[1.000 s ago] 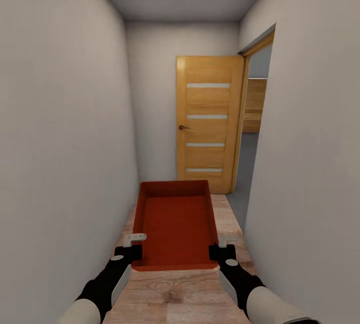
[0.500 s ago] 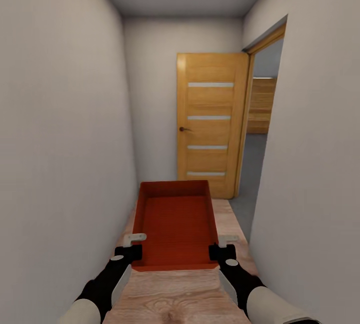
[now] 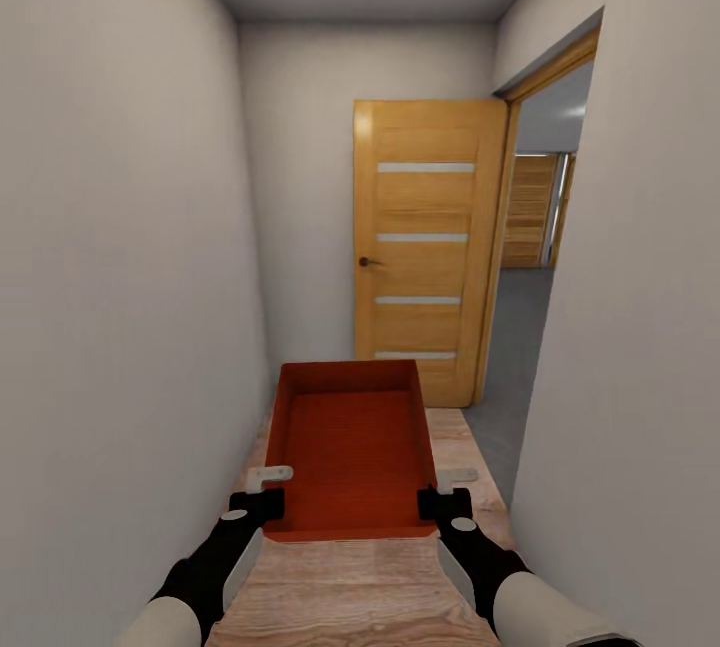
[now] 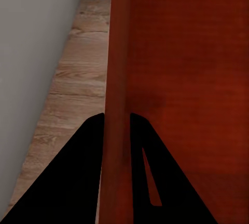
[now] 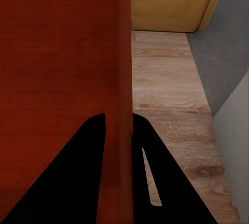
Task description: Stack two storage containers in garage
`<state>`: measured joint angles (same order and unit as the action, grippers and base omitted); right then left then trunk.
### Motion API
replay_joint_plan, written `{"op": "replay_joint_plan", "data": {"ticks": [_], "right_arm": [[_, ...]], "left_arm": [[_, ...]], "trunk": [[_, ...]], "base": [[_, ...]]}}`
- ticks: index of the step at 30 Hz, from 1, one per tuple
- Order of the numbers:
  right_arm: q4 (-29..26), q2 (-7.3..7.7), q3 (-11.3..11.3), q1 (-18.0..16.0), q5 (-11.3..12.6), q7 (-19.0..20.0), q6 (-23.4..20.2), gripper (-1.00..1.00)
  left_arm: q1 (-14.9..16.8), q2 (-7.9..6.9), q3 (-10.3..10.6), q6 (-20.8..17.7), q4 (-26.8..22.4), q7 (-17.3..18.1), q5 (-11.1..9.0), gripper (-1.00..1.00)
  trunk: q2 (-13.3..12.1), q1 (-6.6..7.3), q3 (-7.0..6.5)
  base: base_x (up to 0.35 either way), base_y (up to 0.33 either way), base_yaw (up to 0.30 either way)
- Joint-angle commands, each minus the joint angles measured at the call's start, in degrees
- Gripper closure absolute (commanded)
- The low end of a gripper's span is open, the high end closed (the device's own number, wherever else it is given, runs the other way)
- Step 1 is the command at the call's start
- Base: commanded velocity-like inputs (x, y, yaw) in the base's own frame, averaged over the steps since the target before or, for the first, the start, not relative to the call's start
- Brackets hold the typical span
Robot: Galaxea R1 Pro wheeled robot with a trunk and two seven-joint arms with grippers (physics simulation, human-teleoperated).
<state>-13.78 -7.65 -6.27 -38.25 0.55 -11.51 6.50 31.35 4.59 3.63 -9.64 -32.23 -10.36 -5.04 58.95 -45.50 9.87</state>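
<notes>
One orange-red open-topped storage container (image 3: 350, 447) is held level in front of me, above the wood plank floor (image 3: 350, 587) of a narrow hallway. My left gripper (image 3: 262, 497) is shut on its left side wall near the corner closest to me. My right gripper (image 3: 440, 497) is shut on the right side wall at the matching spot. In the left wrist view the ribbed wall (image 4: 116, 52) runs between the black fingers of the left gripper (image 4: 117, 117). The right wrist view has the right gripper (image 5: 118, 116) pinching the other wall of the container (image 5: 62, 52). The bin is empty.
White walls stand close on the left (image 3: 120, 277) and right (image 3: 640, 327). An orange wooden door (image 3: 425, 247) stands ahead at the hallway's end. Beside it, an open doorway (image 3: 535, 267) on the right leads onto a grey floor (image 3: 510, 367).
The whole view has advanced down the hallway, so the door and the doorway on the right look nearer and larger. The container keeps its place between both grippers.
</notes>
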Motion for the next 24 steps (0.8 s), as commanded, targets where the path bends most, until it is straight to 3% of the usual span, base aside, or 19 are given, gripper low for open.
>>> {"op": "replay_joint_plan", "data": {"ticks": [1,24], "right_arm": [[0.2,0.27,3.5,-0.1,0.5,-5.0,0.2,1.00],[0.2,0.27,3.5,-0.1,0.6,-5.0,0.2,1.00]], "left_arm": [[0.0,-0.12,-0.1,1.5,-0.3,-1.9,0.7,1.00],[0.0,-0.11,-0.1,1.5,-0.3,-1.9,0.7,1.00]], "trunk": [[0.1,-0.04,0.08],[0.1,-0.04,0.08]], "base": [[0.332,0.000,0.000],[0.332,0.000,0.000]]}}
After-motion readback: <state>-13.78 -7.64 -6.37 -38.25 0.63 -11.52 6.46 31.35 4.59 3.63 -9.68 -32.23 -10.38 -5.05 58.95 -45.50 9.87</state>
